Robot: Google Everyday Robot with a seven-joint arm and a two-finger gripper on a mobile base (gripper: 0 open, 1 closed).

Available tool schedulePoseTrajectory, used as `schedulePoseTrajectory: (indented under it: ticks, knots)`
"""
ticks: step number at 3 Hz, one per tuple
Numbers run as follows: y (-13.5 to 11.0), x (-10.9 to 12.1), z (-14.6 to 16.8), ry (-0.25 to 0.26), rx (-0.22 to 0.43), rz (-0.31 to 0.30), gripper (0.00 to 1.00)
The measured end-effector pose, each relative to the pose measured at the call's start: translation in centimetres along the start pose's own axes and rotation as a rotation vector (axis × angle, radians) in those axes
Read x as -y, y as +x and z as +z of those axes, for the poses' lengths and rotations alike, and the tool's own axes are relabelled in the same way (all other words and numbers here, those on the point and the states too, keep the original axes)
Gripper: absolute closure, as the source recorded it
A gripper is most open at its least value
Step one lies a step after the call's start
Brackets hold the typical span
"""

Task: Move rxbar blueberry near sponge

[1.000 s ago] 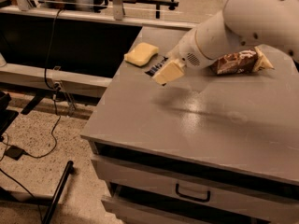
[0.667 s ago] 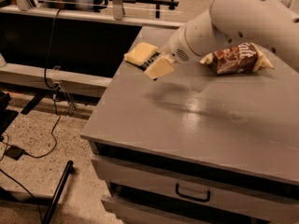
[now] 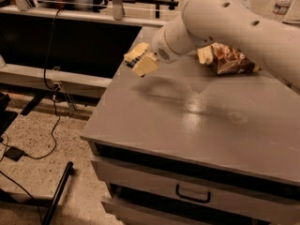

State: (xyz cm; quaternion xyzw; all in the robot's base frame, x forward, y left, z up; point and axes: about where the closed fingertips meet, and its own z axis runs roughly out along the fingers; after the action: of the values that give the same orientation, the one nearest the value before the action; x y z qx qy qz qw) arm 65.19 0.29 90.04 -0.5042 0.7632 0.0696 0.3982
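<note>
Hovering just above the tabletop (image 3: 197, 125) in the upper left of the frame, the gripper (image 3: 140, 62) sits at the end of the white arm (image 3: 225, 18), which reaches in from the upper right. A cream pad shows at its lower tip, and a soft shadow lies on the grey surface just below and right of it. Immediately up and left of that pad is the pale yellow sponge (image 3: 136, 51), resting near the tabletop's far left corner.

Only a thin dark sliver, wedged between the pad and the sponge, can be taken for the rxbar blueberry (image 3: 131, 62). No blue wrapper lies anywhere else on the tabletop, so the bar is most likely carried at the gripper. The jaws are shut, most likely on the bar.

As a judgement, the task is nearly done. The bar is already right beside the sponge, well apart from the brown chip bag (image 3: 229, 60) at upper right. What appears left is to set it down on the bare surface next to the sponge, let go, and draw away without nudging the sponge over the edge.

Too little of the bar shows to fix its long axis or which way its ends point.
</note>
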Motion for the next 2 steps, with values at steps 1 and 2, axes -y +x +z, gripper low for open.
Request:
schedulePoseTrajectory:
  ticks: [1,2]
  knots:
    - [0.4,1.0,3.5,0.007,-0.037,0.021,1.00]
    - [1.7,2.1,5.6,-0.001,-0.067,0.060,0.97]
